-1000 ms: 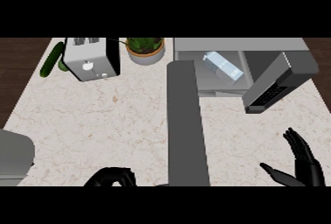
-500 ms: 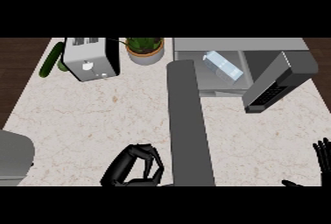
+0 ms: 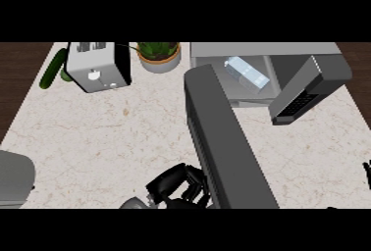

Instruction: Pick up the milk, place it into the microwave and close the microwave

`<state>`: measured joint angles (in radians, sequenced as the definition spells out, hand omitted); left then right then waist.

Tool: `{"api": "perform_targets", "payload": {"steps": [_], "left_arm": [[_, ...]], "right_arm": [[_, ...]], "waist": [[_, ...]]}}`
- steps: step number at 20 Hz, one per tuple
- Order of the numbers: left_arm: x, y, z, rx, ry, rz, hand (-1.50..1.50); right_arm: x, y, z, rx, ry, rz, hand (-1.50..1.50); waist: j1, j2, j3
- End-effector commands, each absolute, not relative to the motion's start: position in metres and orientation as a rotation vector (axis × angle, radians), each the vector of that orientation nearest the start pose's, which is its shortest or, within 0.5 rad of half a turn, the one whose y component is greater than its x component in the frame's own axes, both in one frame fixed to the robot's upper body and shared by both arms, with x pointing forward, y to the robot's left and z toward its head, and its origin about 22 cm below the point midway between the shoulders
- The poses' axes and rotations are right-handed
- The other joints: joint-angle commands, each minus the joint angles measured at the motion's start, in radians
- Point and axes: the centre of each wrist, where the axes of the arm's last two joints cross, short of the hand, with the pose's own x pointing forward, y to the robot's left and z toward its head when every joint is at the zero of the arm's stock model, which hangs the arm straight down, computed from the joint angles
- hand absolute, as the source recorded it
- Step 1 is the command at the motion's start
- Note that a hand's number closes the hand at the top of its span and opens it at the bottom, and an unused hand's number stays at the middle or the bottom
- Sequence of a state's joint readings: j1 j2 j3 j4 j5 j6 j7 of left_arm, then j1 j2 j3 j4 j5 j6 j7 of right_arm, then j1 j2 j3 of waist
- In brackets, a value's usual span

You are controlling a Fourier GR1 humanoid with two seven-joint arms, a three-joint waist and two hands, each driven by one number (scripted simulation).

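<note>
Left hand point(image 3: 177, 185) has advanced, fingers curled, touching the open microwave door point(image 3: 225, 142)

A pale, speckled stone bench point(image 3: 109, 132) carries a silver two-slot toaster point(image 3: 98, 66) near its far left corner, a dark green cucumber point(image 3: 52, 68) just left of it, a potted green plant point(image 3: 159, 55), and an open grey microwave point(image 3: 264, 51).

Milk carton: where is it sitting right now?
In the head view the milk carton lies inside the open microwave at upper right, between the swung-out door on its left and the control panel on its right.
</note>
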<state>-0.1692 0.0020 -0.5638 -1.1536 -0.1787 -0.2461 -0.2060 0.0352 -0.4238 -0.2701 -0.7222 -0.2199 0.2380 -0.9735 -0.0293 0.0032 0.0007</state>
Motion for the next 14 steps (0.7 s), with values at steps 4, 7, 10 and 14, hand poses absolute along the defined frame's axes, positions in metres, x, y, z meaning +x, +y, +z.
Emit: {"api": "perform_targets", "payload": {"steps": [4,7,10,14], "left_arm": [[0.200,0.051,-0.088,-0.549,-1.369,-1.045,1.50],[0.219,0.048,-0.085,-0.580,-1.472,-1.000,1.50],[0.206,0.031,-0.072,-0.612,-1.485,-0.920,1.50],[0.219,0.023,-0.061,-0.561,-1.526,-0.886,-1.50]], "right_arm": [[0.148,-0.445,-0.104,-0.157,-1.907,-0.091,-1.50],[0.170,-0.444,-0.089,-0.111,-1.937,-0.073,-1.50],[0.167,-0.425,-0.096,-0.066,-1.963,-0.024,-1.50],[0.181,-0.438,-0.075,-0.053,-1.987,-0.008,-1.50]], "waist": [[-0.009,0.001,-0.001],[-0.027,0.006,-0.003],[-0.040,0.005,-0.003],[-0.085,0.011,-0.005]]}}
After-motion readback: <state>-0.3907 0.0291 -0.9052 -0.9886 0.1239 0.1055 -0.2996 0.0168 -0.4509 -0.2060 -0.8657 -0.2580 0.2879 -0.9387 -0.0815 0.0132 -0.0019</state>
